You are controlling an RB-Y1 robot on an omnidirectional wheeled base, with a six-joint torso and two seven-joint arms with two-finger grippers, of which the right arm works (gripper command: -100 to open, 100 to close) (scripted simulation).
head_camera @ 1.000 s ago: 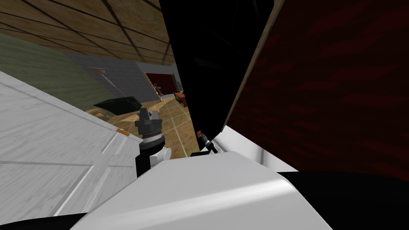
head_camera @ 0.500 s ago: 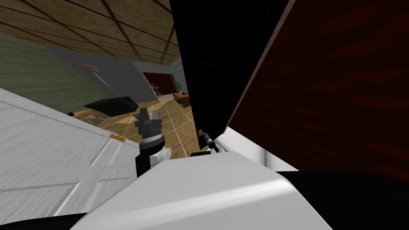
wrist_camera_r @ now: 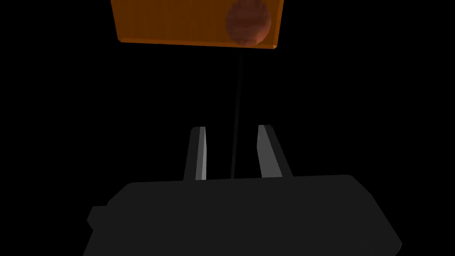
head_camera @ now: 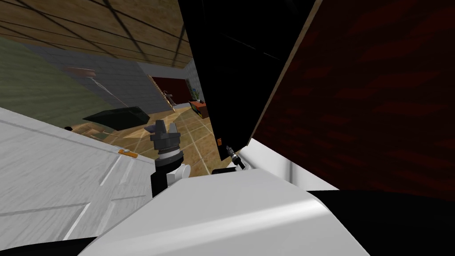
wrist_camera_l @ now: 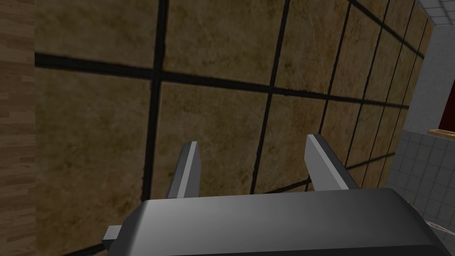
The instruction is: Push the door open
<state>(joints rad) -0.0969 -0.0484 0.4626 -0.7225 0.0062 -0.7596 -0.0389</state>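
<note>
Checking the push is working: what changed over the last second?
The white door on my left looks to have swung further open: its top edge sits lower in the head view and its orange plate has slid left, baring more floor. The lamp slid left too, so I turned slightly. Arms unchanged: left end effector open, right end effector pointing at the knob on the black panel.

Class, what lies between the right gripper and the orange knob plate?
Right wrist view: bare black surface with one thin line separates the right gripper from the orange knob plate.
</note>
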